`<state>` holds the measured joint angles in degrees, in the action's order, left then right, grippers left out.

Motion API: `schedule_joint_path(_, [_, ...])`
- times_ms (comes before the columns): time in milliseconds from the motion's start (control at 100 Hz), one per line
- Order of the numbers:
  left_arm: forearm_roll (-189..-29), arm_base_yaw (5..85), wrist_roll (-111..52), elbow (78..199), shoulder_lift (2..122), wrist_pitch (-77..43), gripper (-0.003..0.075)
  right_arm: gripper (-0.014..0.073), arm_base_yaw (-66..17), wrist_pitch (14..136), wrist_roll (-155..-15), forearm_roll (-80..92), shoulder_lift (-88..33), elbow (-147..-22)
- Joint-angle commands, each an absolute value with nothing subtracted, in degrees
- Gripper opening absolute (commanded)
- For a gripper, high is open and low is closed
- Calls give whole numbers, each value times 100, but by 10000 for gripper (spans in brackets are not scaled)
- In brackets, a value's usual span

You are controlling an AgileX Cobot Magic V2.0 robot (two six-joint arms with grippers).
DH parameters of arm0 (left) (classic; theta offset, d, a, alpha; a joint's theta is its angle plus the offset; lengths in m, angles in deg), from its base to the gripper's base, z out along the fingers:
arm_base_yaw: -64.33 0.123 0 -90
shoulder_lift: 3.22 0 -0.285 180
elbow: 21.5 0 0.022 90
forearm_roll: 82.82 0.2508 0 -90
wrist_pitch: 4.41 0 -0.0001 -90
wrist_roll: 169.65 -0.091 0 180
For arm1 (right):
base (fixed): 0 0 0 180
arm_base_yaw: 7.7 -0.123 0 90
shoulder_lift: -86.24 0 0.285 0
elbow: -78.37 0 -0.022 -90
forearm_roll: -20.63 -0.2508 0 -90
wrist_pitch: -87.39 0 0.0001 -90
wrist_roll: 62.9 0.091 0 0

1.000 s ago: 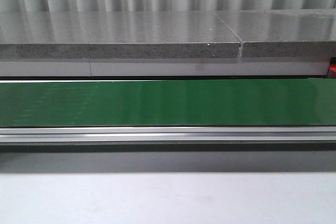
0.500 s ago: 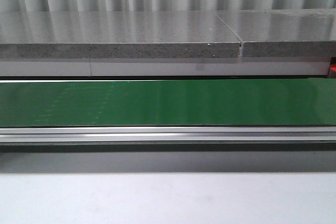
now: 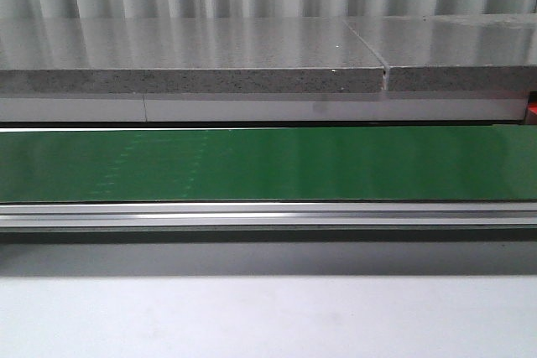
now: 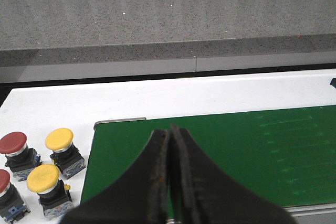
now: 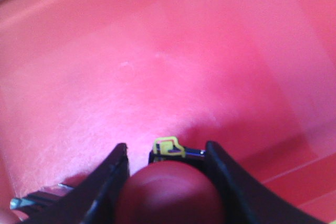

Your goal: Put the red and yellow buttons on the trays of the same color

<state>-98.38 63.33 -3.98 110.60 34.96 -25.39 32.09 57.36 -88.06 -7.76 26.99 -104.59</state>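
My right gripper (image 5: 165, 174) pinches a red button (image 5: 169, 192) over the red tray (image 5: 157, 66); left gripper (image 4: 169, 145) pressed together above the green belt (image 4: 252, 156).

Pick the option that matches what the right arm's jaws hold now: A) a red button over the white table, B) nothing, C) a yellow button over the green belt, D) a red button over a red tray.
D: in the right wrist view the right gripper has its jaws closed around a red button, with the red tray filling the background.
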Motion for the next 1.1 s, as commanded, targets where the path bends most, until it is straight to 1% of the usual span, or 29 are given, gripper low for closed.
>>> schedule_joint_path(0, [-9931,6295,-413,11217,3504,-2129,-20,87,3240,6073,-8810,-985,2380,-10657])
schedule_joint_path(180, [-9931,6295,-413,11217,3504,-2129,-20,87,3236,6085,-8810,-1051,2380,-10657])
schedule_joint_path(280, [-9931,6295,-413,11217,3504,-2129,-20,110,3236,6079,-8810,-1095,2380,-10657])
schedule_joint_path(430, [-9931,6295,-413,11217,3504,-2129,-20,204,3236,6047,-8810,-1094,2380,-10657])
schedule_joint_path(540, [-9931,6295,-413,11217,3504,-2129,-20,250,3229,6034,-8810,-1094,2380,-10657])
schedule_joint_path(610, [-9931,6295,-413,11217,3504,-2129,-20,299,3228,6014,-8810,-1094,2380,-10657])
schedule_joint_path(700, [-9931,6295,-413,11217,3504,-2129,-20,409,3228,6000,-8810,-1094,2380,-10657])
schedule_joint_path(750, [-9931,6295,-413,11217,3504,-2129,-20,494,3228,6000,-8810,-1094,2380,-10657])
schedule_joint_path(820, [-9931,6295,-413,11217,3504,-2129,-20,588,3228,6005,-8810,-1094,2380,-10657])
schedule_joint_path(890, [-9931,6295,-413,11217,3504,-2129,-20,648,3228,6005,-8810,-1101,2380,-10657])
schedule_joint_path(920, [-9931,6295,-413,11217,3504,-2129,-20,658,3228,6005,-8810,-1109,2380,-10657])
schedule_joint_path(1090, [-9931,6295,-413,11217,3504,-2129,-20,652,3228,6010,-8810,-1189,2313,-10659])
